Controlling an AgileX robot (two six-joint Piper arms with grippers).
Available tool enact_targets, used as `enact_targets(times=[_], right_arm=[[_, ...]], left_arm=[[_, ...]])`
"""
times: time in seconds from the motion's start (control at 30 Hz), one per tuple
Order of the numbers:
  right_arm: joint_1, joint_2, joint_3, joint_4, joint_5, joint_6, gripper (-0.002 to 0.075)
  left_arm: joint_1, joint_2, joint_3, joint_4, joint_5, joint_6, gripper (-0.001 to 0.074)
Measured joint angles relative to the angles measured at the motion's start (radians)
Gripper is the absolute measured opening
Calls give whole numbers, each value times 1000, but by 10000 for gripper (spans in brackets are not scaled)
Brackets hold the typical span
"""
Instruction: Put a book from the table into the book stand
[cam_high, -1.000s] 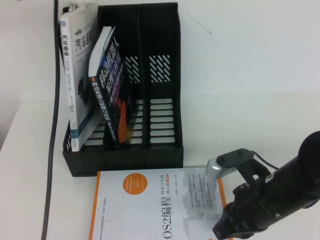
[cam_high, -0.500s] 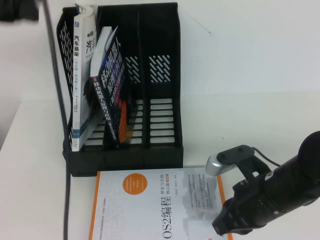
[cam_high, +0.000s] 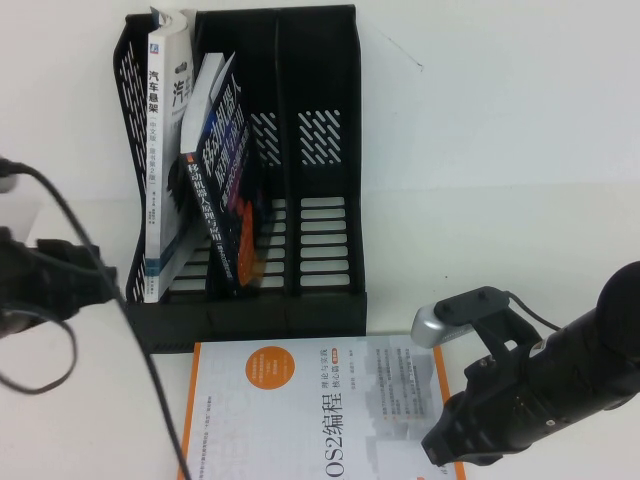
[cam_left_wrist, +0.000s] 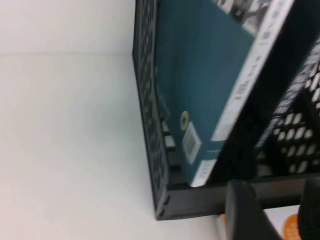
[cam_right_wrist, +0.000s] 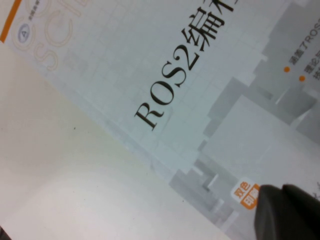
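Book (cam_high: 160, 150), your white one, stands upright in the book stand's (cam_high: 320, 290) leftmost compartment. Your left end effector (cam_high: 95, 280) hangs beside the stand's near left corner; your right end effector (cam_high: 445, 450) hovers over the orange-bordered book (cam_high: 300, 410) on the worktop (cam_high: 520, 150). The right is shut on nothing; you cannot tell the left's grip.

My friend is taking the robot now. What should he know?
Left gripper: beside the black plastic book stand, holding nothing seen.
Right gripper: over the flat orange-bordered white book on the white table.
Large white paperback stands upright in the stand's left compartment; dark blue book leans in the middle one.
Done: book stowed. Left: nothing obvious.
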Motion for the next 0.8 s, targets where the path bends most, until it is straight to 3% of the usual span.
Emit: enact_targets(times=[0.23,0.47,0.8], right_arm=[[0,0,0,40,6,-2,-1],[0,0,0,51,33,-2,-1],[0,0,0,52,38,-2,-1]], left_arm=[[0,171,2,0,-48,25,203],[0,326,2,-4,-213,25,30],[0,492,2,-4,-380,27,1]])
